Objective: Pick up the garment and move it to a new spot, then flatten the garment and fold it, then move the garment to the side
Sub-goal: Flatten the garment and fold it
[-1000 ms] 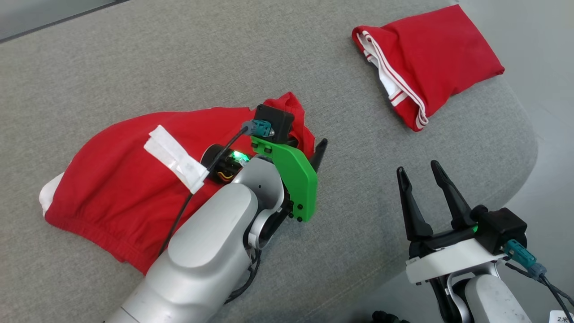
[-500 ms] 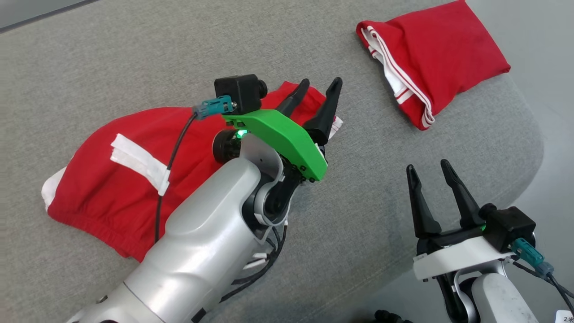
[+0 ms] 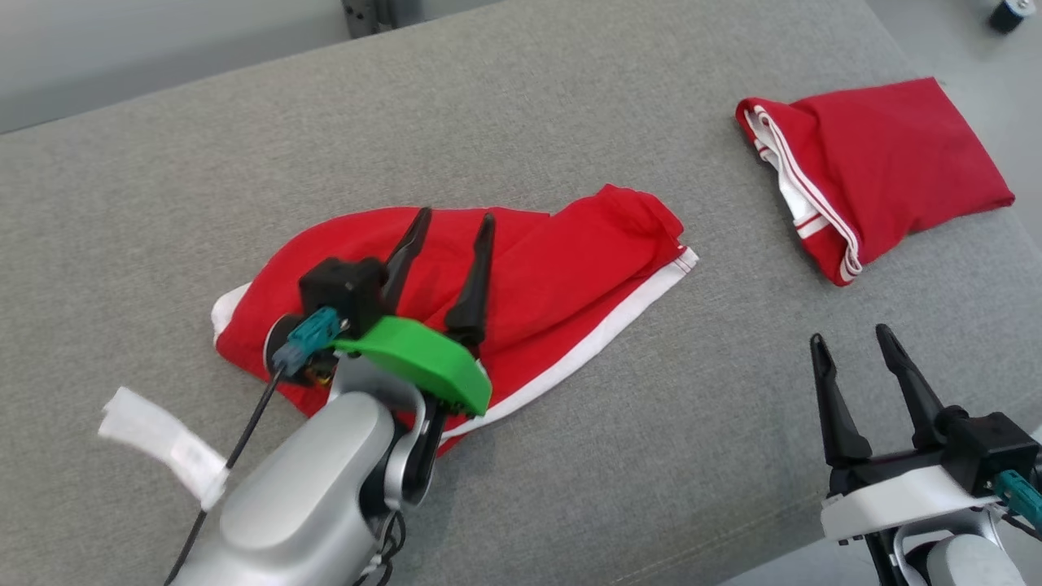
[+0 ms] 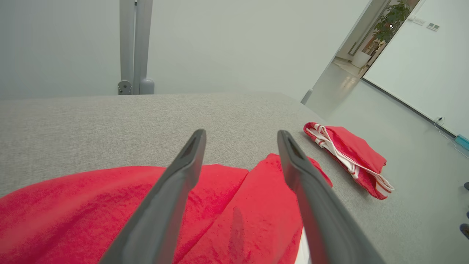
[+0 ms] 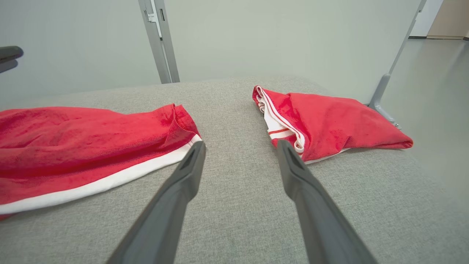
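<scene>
View along the left gripper point(image 4: 240, 132): its two long dark grey fingers stand spread wide with nothing between them, over a crumpled red fabric garment point(image 4: 91, 205) on a grey woven cushion point(image 4: 91, 124). A folded red garment with white stripes point(image 4: 351, 150) lies at the cushion's right edge, well apart. A pale grey metal post point(image 4: 133, 44) rises behind the far edge.
</scene>
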